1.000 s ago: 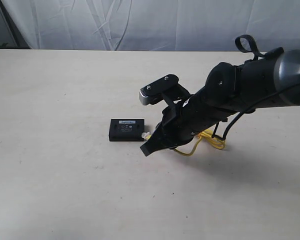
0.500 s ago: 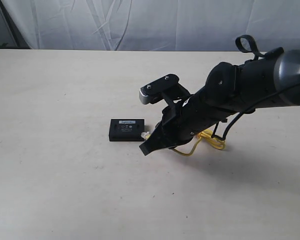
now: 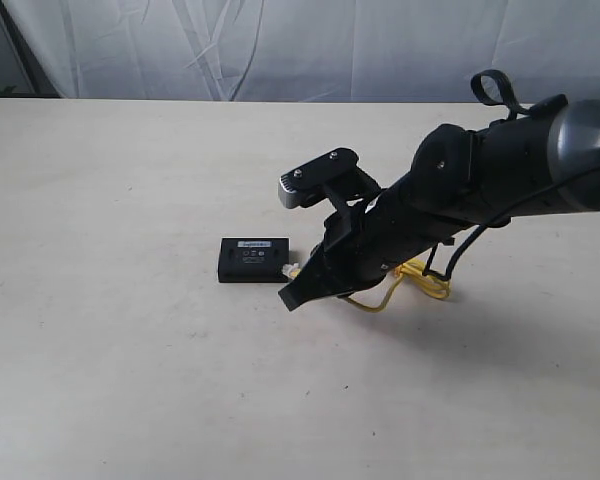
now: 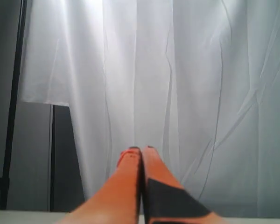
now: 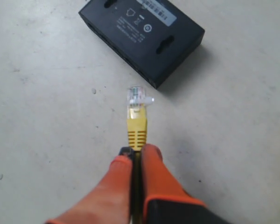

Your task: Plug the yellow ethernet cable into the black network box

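- Pinching yellow ethernet cable in clenched right hand, just behind plug; lining up for insertion.
- Holding plug ahead of hand, near but not touching black network box on worktop.
- Needing port alignment, then a forward push.
- Failing to make out port on dark side face.
- Raising left hand, clenched empty.

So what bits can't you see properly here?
- Socket on the black network box: right wrist view, side face too dark; exterior view, too small.
- Box label print: too small to read in both views.
- The yellow ethernet cable behind its boot: right wrist view, hidden by the right gripper; exterior view, partly behind the right arm.
- The left gripper: outside the exterior view; its view shows only curtain.
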Available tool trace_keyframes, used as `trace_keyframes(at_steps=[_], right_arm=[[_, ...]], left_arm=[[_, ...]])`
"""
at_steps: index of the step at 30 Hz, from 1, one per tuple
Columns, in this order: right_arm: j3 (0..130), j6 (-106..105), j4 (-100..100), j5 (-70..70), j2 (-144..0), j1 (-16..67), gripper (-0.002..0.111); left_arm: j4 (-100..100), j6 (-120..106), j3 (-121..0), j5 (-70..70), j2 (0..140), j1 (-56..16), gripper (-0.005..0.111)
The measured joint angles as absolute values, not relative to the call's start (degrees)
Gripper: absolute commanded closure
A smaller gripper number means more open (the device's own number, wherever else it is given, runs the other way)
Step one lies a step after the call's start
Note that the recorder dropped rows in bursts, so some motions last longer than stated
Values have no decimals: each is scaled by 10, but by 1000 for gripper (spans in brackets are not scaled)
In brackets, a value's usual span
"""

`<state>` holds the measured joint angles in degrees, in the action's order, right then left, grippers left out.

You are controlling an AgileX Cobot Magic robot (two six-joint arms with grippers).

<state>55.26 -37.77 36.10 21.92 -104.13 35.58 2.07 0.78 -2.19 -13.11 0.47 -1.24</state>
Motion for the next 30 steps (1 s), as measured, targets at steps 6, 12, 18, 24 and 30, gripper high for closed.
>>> trace_keyframes(at_steps=[6, 12, 18, 24, 30], right_arm=[[553, -378, 361, 219, -1041, 356, 109], [553, -378, 361, 219, -1041, 356, 109], [553, -378, 361, 219, -1041, 356, 109], [553, -378, 364, 219, -1041, 356, 109], [553, -378, 365, 217, -1041, 356, 109]], left_arm=[[-14, 8, -156, 67, 146, -12, 107], [-23, -17, -256, 176, 368, -12, 107], [-6, -59, -334, 303, 568, -12, 107], [63, -140, -402, 347, 746, -12, 107], [260, -361, -481, 357, 879, -17, 107]])
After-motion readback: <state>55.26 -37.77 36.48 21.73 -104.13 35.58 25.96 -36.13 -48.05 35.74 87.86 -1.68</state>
